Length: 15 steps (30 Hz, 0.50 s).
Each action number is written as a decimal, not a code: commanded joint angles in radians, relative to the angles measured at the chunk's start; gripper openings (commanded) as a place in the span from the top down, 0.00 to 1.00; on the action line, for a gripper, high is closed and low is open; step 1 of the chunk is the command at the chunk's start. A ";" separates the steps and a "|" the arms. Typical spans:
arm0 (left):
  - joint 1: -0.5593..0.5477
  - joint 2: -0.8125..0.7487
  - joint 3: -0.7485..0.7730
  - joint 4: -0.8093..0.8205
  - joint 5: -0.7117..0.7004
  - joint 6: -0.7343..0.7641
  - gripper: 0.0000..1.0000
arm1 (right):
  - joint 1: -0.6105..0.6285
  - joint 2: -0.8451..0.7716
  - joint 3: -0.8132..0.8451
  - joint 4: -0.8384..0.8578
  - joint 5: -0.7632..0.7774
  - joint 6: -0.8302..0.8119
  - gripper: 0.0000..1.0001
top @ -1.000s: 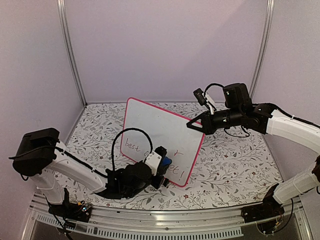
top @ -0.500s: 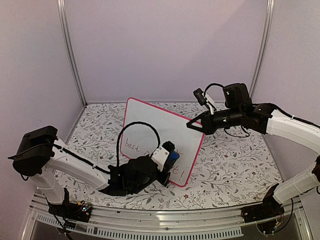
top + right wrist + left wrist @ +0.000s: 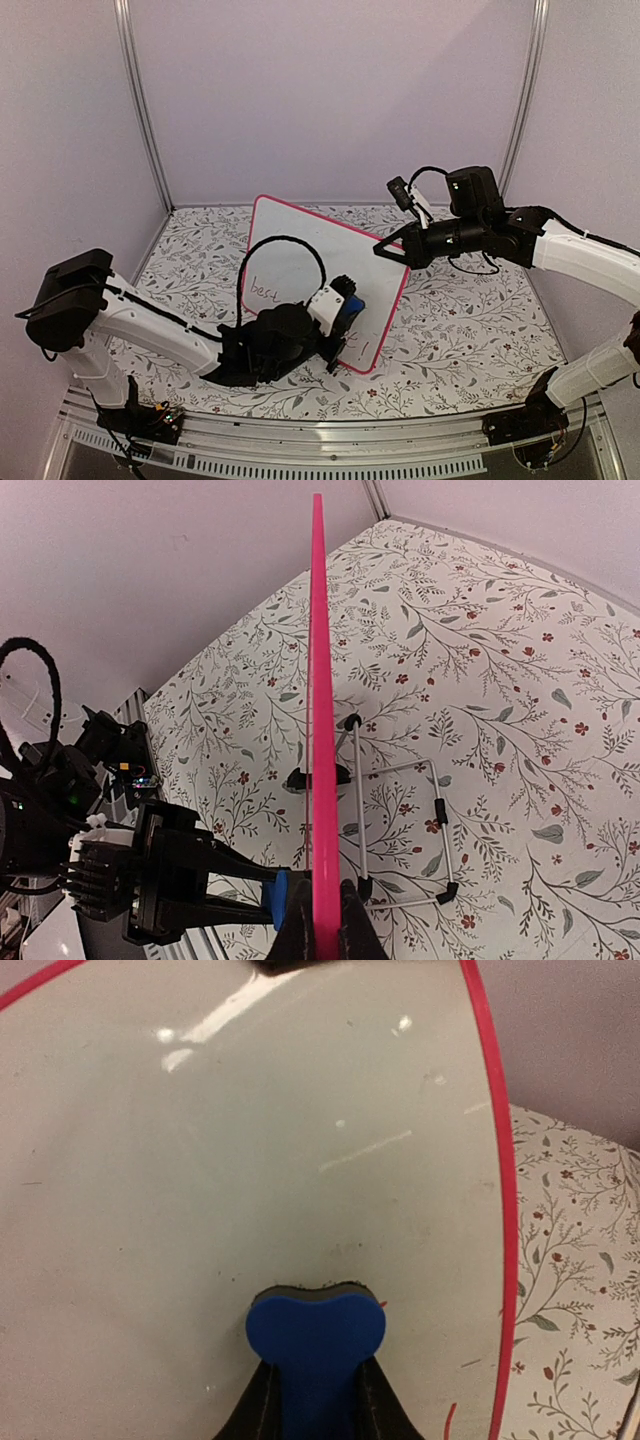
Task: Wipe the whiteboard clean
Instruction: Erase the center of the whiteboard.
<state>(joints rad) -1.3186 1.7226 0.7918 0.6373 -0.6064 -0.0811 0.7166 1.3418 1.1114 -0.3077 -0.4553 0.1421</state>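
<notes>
The whiteboard (image 3: 310, 245), white with a pink-red frame, stands tilted on the floral table. Red writing (image 3: 263, 291) remains at its lower left, and a red stroke near its lower right edge. My left gripper (image 3: 343, 305) is shut on a blue eraser (image 3: 348, 312), which presses against the board's lower right. In the left wrist view the eraser (image 3: 315, 1330) sits flat on the glossy whiteboard (image 3: 250, 1140), held between my left gripper's (image 3: 316, 1400) black fingers. My right gripper (image 3: 385, 250) is shut on the board's upper right edge. The right wrist view shows the whiteboard (image 3: 318, 680) edge-on in my right gripper (image 3: 325, 920).
A wire stand (image 3: 400, 830) with black feet props the board from behind. Metal posts (image 3: 140, 100) rise at the back corners in front of pale walls. A black cable (image 3: 285, 245) loops from the left arm in front of the board.
My left gripper slid the eraser rightward and a little up across the board's lower part. The red letters in the middle are gone. The right arm has not moved.
</notes>
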 commanded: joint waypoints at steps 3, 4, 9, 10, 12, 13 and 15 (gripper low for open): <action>0.049 -0.011 0.035 0.035 0.014 0.018 0.91 | 0.023 0.020 -0.012 -0.061 -0.047 -0.053 1.00; 0.049 -0.009 0.030 0.035 0.015 0.013 0.91 | 0.023 0.020 -0.012 -0.060 -0.046 -0.053 1.00; 0.048 0.009 -0.004 0.027 0.020 -0.038 0.91 | 0.023 0.022 -0.013 -0.059 -0.046 -0.052 1.00; 0.048 0.012 -0.015 0.026 0.022 -0.049 0.91 | 0.023 0.022 -0.012 -0.060 -0.046 -0.052 1.00; 0.046 0.013 -0.041 0.025 0.023 -0.080 0.91 | 0.023 0.022 -0.013 -0.061 -0.046 -0.053 1.00; 0.046 0.012 -0.054 0.025 0.025 -0.095 0.91 | 0.023 0.022 -0.012 -0.061 -0.046 -0.053 1.00; 0.045 0.009 -0.079 0.024 0.026 -0.122 0.91 | 0.023 0.022 -0.012 -0.059 -0.046 -0.053 1.00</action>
<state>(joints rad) -1.3094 1.7214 0.7677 0.6792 -0.5789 -0.1322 0.7151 1.3422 1.1114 -0.3077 -0.4572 0.1421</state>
